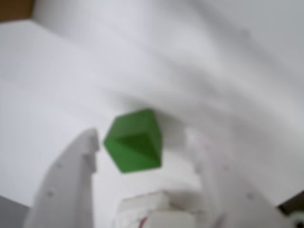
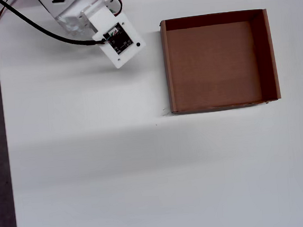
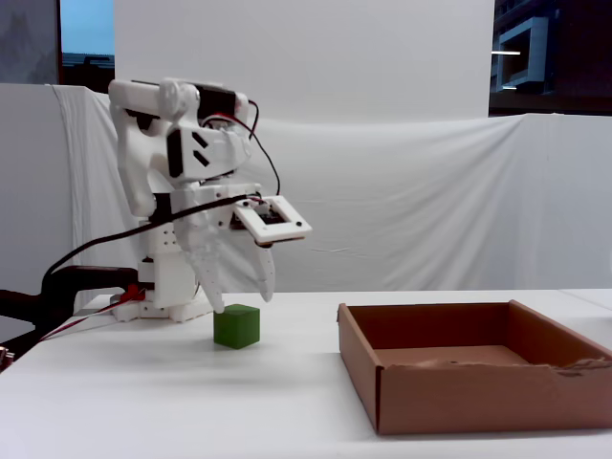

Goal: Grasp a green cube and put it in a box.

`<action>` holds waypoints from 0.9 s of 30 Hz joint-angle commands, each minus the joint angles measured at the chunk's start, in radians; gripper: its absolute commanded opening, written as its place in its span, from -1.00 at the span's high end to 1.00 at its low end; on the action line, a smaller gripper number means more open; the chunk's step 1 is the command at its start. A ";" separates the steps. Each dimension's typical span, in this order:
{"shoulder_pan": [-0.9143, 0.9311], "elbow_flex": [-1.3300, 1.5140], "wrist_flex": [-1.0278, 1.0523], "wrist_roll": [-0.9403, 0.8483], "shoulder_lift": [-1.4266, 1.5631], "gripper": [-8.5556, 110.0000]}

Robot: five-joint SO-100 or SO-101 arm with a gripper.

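Note:
The green cube (image 3: 236, 326) sits on the white table, left of the box (image 3: 469, 394). In the wrist view the cube (image 1: 134, 141) lies between my two white fingers, touching neither. My gripper (image 3: 243, 300) is open and empty, pointing down, with its fingertips just above the cube's top on either side. It also shows in the wrist view (image 1: 141, 137). In the overhead view the cube and the fingers are hidden under my wrist camera board (image 2: 117, 39). The brown cardboard box (image 2: 167, 64) stands empty to the right of it.
My arm's base (image 3: 172, 287) stands at the back left with black and red cables (image 3: 86, 258) trailing off the left. The table's left edge (image 2: 7, 158) runs down the overhead view. A white cloth backdrop (image 3: 430, 191) hangs behind the table.

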 commanded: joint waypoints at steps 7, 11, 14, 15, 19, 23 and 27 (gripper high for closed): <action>-0.011 -0.037 0.006 -0.028 0.002 0.44; -0.014 -0.025 0.002 -0.028 0.000 0.37; -0.025 -0.011 -0.008 -0.028 -0.003 0.37; -0.031 -0.006 -0.008 -0.028 -0.005 0.37; -0.060 0.035 -0.021 -0.034 -0.005 0.37; -0.071 0.083 -0.064 -0.040 -0.006 0.37; -0.077 0.100 -0.083 -0.057 -0.014 0.37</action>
